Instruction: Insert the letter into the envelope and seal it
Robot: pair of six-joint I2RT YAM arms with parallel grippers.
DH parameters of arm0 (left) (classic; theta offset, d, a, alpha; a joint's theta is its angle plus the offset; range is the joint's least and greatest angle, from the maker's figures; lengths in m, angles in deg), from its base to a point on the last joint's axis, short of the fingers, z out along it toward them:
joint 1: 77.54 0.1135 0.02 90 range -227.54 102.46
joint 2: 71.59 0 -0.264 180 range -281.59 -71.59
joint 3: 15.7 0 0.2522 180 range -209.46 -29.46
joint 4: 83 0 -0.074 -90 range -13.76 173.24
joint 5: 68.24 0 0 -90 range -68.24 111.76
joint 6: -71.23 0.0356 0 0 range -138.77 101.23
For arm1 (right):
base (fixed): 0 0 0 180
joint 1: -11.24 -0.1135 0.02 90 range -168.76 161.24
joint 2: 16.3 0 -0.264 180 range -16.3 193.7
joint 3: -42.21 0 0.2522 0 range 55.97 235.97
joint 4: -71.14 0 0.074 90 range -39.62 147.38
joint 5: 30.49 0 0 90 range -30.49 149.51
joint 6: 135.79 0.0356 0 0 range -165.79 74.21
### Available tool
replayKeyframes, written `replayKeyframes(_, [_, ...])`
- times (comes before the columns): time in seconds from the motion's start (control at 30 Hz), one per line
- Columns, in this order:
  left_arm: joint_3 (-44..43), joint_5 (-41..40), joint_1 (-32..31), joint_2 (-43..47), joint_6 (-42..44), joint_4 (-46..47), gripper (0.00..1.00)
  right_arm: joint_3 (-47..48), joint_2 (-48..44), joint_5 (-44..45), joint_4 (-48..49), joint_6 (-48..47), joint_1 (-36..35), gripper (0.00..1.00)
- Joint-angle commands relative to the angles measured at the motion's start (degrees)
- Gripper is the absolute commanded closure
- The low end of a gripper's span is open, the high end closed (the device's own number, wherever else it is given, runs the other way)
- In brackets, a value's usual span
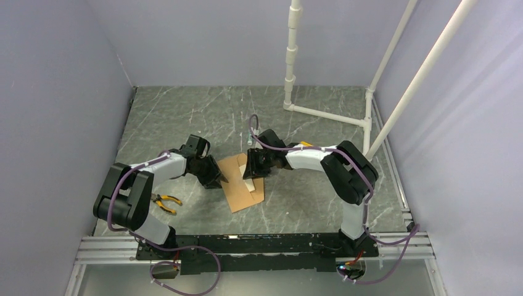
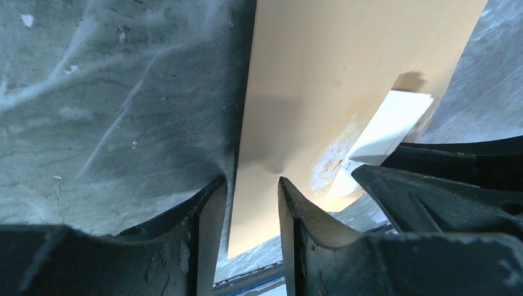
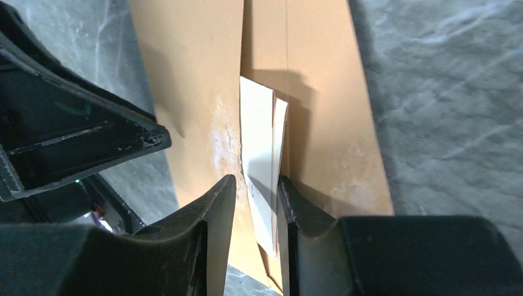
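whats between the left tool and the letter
Only bare envelope paper: in the left wrist view it spans from the left tool to the letter.

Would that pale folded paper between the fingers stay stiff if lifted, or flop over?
Probably floppy: the letter is thin folded paper, and its layers splay apart beyond the right gripper's fingertips. It looks very light, so a nudge would likely shift it. It may also slide easily on the smooth envelope.
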Motion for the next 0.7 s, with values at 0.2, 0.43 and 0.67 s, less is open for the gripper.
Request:
replayKeyframes(0.2, [0.6, -7.1, -0.3, -2.6, 2.9, -3.0, 0.57, 2.5, -3.1, 8.9, -5.1, -2.5, -0.1, 0.68])
replayKeyframes(0.43, [0.3, -6.5, -0.3, -3.4, 3.6, -2.8, 0.56, 3.0, -0.2, 8.2, -4.7, -2.8, -0.7, 0.77])
replayKeyframes(0.67, [0.0, -3.3, -0.3, -4.8, 4.1, -0.6, 0.64, 1.9, -0.3, -0.6, 0.8, -0.3, -1.5, 0.8])
